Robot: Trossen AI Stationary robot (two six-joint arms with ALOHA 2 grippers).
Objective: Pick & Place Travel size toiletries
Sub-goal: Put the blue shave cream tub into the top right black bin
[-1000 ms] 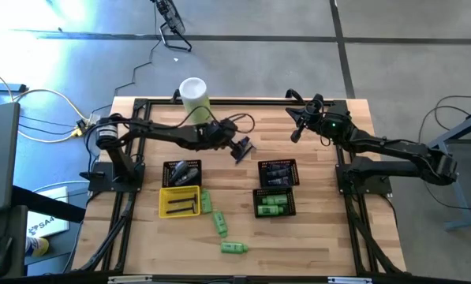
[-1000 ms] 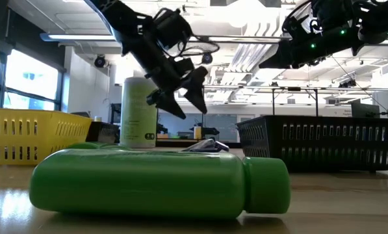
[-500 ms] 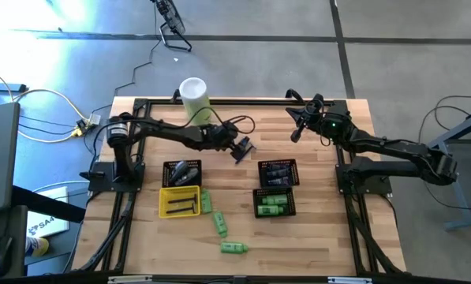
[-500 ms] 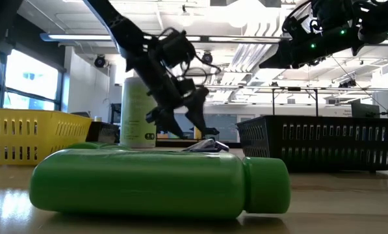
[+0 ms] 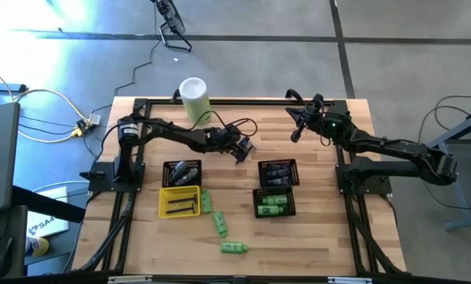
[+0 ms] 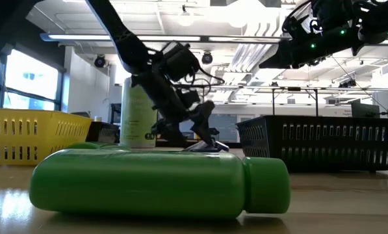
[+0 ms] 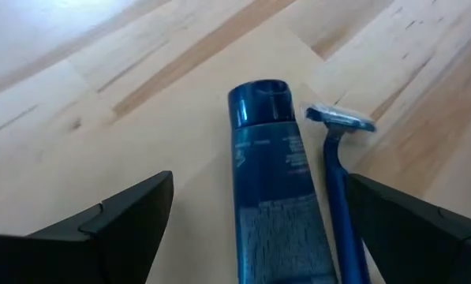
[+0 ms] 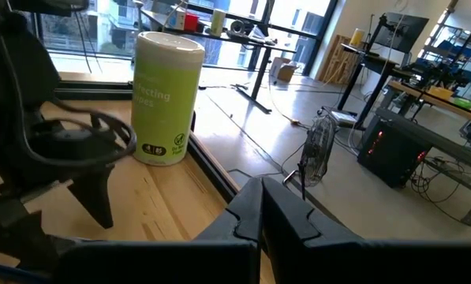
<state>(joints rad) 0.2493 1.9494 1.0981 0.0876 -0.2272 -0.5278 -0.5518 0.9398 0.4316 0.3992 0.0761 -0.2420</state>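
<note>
The left tool (image 7: 251, 225) is down low over the wooden table (image 5: 314, 237), fingers spread wide and holding nothing, with a dark blue plastic tube with a flat cap (image 7: 276, 189) lying right between them. A thin blue disposable razor (image 7: 339, 181) lies just beside the tube, also inside the gap, so I'd say the trick here is to centre on the tube and drop straight down, or it'll pinch both or kick the razor away. From overhead they sit near the table's middle, between the black mesh baskets (image 5: 278, 173). The right tool (image 5: 297, 132) just hangs closed and empty over the far right corner.
</note>
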